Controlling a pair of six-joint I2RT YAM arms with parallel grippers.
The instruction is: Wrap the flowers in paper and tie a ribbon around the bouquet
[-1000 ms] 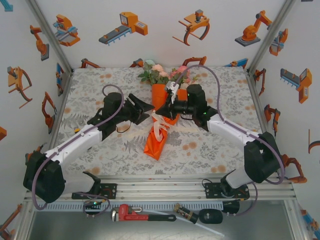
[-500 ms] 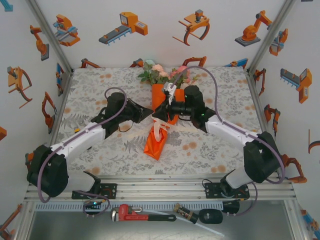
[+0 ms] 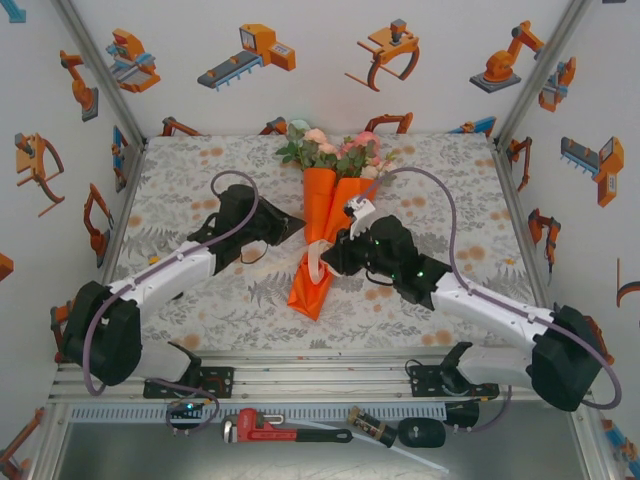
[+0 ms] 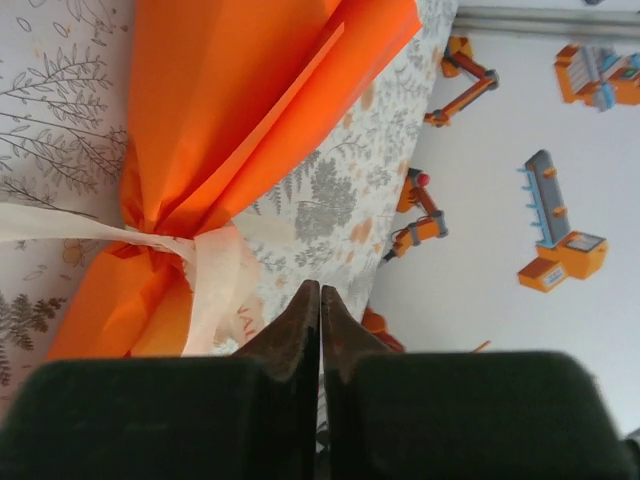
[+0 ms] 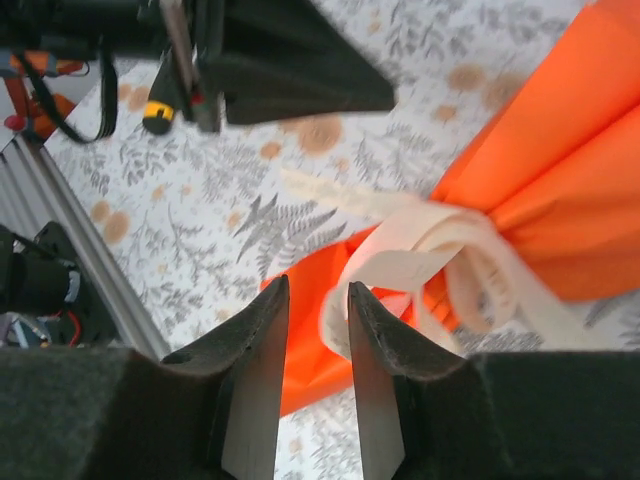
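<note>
Bouquet (image 3: 326, 205) is lying on the table (image 3: 190, 180), flowers (image 3: 330, 150) pointing far and the orange paper (image 3: 312, 290) tapering near, with the ribbon (image 3: 316, 262) cinching its waist. Left gripper (image 3: 296, 222) is hovering just left of it, jaws pressed together on nothing. Right gripper (image 3: 330, 257) is sitting just right of the knot, jaws slightly apart and gripping nothing.
</note>
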